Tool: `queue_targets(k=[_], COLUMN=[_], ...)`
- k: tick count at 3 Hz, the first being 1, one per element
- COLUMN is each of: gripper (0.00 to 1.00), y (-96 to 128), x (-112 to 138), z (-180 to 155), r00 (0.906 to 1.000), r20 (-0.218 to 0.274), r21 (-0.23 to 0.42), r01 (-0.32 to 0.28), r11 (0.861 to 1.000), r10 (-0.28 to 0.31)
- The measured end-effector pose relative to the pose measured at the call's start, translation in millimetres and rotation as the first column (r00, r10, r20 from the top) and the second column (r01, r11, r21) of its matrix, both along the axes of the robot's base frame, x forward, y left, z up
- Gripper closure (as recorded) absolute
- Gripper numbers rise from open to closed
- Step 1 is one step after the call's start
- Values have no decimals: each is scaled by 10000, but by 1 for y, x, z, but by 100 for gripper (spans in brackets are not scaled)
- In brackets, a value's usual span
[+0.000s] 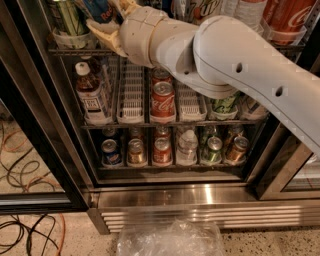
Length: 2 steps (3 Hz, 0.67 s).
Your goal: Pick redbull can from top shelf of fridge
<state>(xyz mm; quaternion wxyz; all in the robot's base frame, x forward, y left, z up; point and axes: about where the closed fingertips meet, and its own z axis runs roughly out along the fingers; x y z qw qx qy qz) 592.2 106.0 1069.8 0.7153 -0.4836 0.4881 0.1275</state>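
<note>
The gripper [109, 19] sits against the redbull can [98, 9] on the top shelf [65, 50]. Whether it clasps the can cannot be told

The arm [280, 65] is showing as a thick, smooth white shell of rounded, tube-like segments. Its widest link is carrying two small dark screw holes [239, 66]. Faint seams are ringing the cylindrical wrist [145, 32]. The end effector [106, 20], in duller cream-yellow plastic, is sitting at the upper left of the view.
</note>
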Motion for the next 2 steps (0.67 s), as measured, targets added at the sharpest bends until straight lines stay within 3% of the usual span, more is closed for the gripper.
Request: queue_targets(k=[1,2], gripper=[100,100], y=[4,3], x=[-3,-3], z=[5,11], r00=[9995,9956], r20=[-43,48], r21=[378,1166], r01=[307,923], r11=[9988,9889], r10=[-306,-935])
